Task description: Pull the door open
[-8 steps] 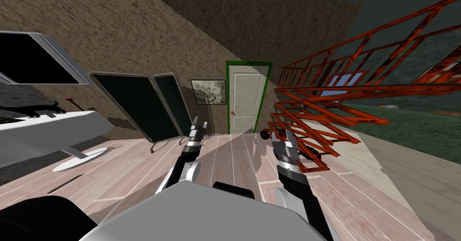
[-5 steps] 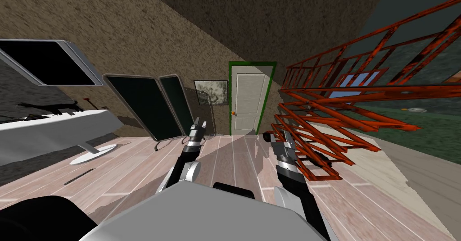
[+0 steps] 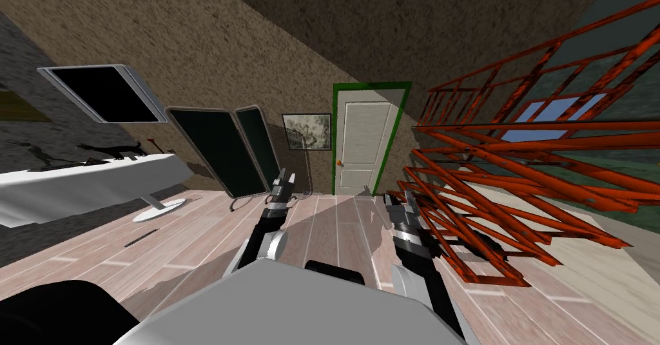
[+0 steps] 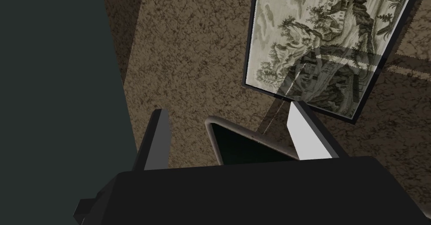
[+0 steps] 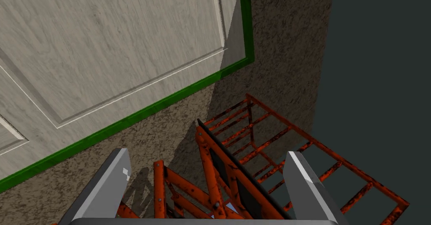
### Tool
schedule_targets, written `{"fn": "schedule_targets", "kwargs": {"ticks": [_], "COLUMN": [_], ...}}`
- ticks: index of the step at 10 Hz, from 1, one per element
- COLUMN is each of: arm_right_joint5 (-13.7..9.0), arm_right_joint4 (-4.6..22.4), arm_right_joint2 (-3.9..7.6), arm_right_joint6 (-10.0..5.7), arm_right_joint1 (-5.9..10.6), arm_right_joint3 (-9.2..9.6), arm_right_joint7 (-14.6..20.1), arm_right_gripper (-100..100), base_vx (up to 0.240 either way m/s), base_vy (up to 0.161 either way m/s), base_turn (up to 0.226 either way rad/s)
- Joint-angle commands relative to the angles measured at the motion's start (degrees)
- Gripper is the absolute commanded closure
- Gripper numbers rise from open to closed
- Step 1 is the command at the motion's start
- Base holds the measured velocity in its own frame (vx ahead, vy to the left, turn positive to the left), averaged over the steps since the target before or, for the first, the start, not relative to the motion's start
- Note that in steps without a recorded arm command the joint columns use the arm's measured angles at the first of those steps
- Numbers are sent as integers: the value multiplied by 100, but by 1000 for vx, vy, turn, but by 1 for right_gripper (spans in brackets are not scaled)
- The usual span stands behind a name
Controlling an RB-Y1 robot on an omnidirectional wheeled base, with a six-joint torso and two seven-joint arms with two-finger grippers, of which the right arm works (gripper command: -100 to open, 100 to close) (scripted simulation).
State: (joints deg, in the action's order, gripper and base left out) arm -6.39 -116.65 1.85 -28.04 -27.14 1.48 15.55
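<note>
Door point(image 3: 365, 142): pale panelled leaf in green frame point(image 3: 335, 135), shut, centre of head frame on far wall, well ahead of both arms. Likely rigid, hinged, moderate weight, swings on arc. Hold point: small orange knob point(image 3: 338, 162) at leaf's left edge, round, probably slippery, needs firm pinch. Left tool point(image 4: 229, 109) blades apart, empty. Right tool point(image 5: 207, 152) blades apart, empty. Forearms stretched forward, low over plank floor point(image 3: 335, 225). Red metal rack point(image 3: 503, 186) close beside right arm.

White door point(image 3: 366, 138) in green frame point(image 3: 372, 85)
</note>
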Motion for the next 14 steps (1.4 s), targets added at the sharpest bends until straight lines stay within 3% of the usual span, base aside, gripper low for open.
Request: {"fn": "schedule_targets", "kwargs": {"ticks": [1, 11, 12, 14], "arm_right_joint5": [-111, -610, -610, -720], "arm_right_joint4": [266, 1638, 1638, 1942], "arm_right_joint2": [45, 234, 234, 267], "arm_right_joint6": [-52, -415, -415, -495], "arm_right_joint1": [123, 703, 703, 832], "arm_right_joint3": [-49, -305, -305, -361], "arm_right_joint7": [219, 1158, 1158, 1365], "arm_right_gripper": [-100, -100, -100, -100], "base_vx": [131, 98, 61, 68], "base_vy": [5, -1, -9, -5], "base_turn": [186, 135, 28, 125]}}
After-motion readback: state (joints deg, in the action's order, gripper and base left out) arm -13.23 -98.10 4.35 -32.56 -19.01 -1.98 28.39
